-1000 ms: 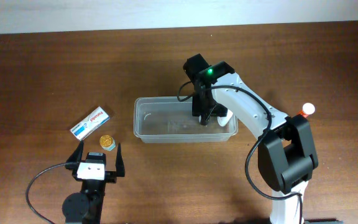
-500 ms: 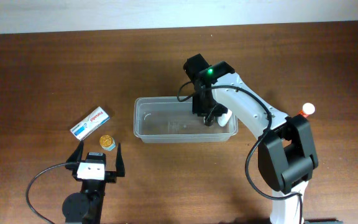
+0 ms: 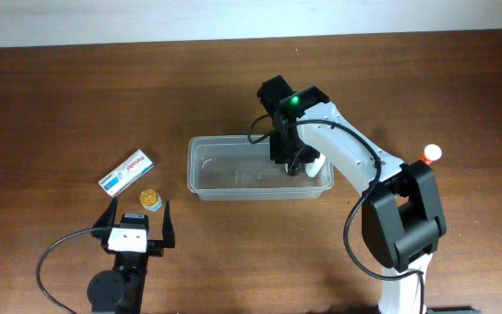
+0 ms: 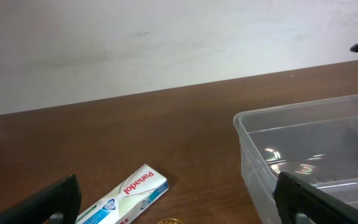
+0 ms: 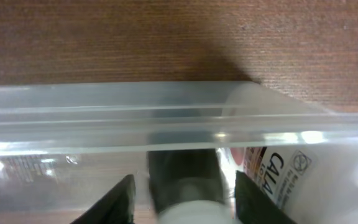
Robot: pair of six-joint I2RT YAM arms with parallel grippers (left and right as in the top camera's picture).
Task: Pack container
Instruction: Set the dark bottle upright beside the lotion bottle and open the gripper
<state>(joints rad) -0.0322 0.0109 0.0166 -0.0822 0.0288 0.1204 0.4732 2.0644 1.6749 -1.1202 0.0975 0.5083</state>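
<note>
Panadol box (image 3: 126, 172), gold-lidded jar (image 3: 149, 199) beside container (image 3: 225, 172), right tool (image 3: 294, 167) inside

Robotics lab bench, not a home: bare dark brown wooden table (image 3: 59, 105), plain white wall (image 4: 135, 43) along 12 o'clock, black left gripper held above the table at 7, white-and-black robot arm (image 3: 356, 157) at 4
</note>
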